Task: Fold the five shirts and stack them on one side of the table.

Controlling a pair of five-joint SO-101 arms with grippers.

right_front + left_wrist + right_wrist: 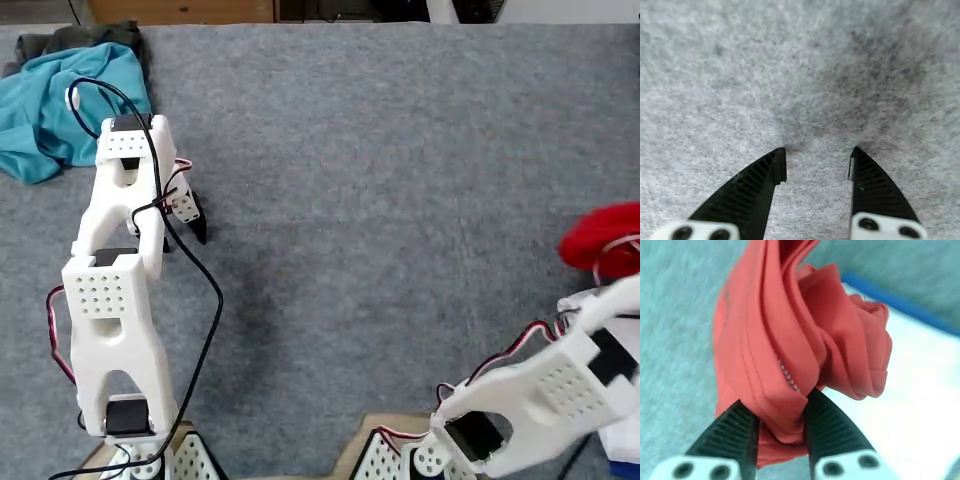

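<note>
A red shirt point(785, 340) hangs bunched in my right gripper point(782, 412), whose black fingers are shut on a fold of it. From above, the red shirt point(600, 238) shows at the table's right edge, above the right arm point(560, 390). A teal shirt point(60, 105) lies crumpled at the far left corner with a dark olive shirt point(85, 38) behind it. My left gripper point(817, 165) is open just above bare grey carpet, and from above the left gripper point(190, 215) sits right of the left arm, a little in front of the teal shirt.
Grey carpet point(400, 200) covers the table. A white surface with a blue edge point(920, 390) lies under the red shirt at the right side. A black cable point(200, 290) loops along the left arm.
</note>
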